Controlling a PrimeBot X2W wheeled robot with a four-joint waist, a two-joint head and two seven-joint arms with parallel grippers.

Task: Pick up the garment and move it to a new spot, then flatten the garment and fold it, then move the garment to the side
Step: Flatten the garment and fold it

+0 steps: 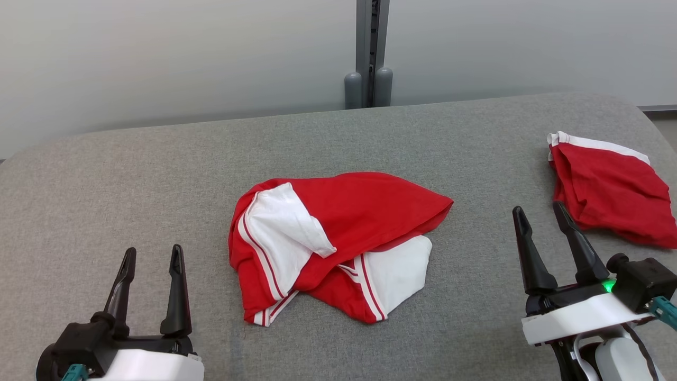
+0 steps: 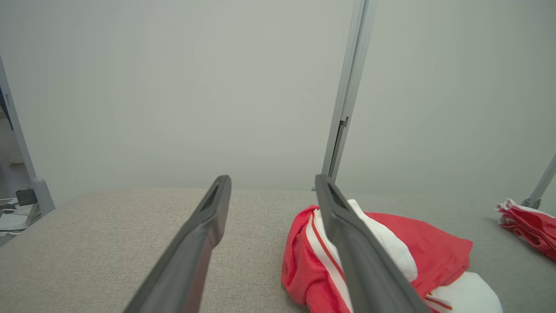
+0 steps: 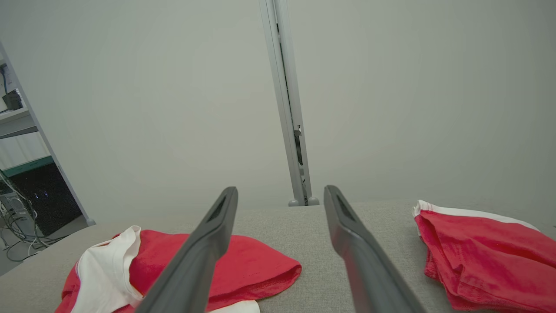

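No text, label, brand, number or sign can be read. The red and white garment (image 1: 370,211) shows plain stripes only, and the counter (image 1: 132,185) is plain grey cloth.

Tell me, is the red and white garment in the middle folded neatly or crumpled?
Crumpled. The middle garment lies in a loose heap on the grey table, white parts bunched over red, edges not aligned.

— What's behind the bench (image 1: 106,174)?
— A plain, pale grey wall (image 1: 158,53), evenly lit. An upright grey metal post (image 1: 373,42) splits it at the bench's far edge.
— And the bench top?
— Grey woven fabric with rounded corners.
— Anything off to the side?
— Past the wall's left end there's a dark cabinet (image 3: 39,195) with loose cables (image 3: 17,243) beside it.
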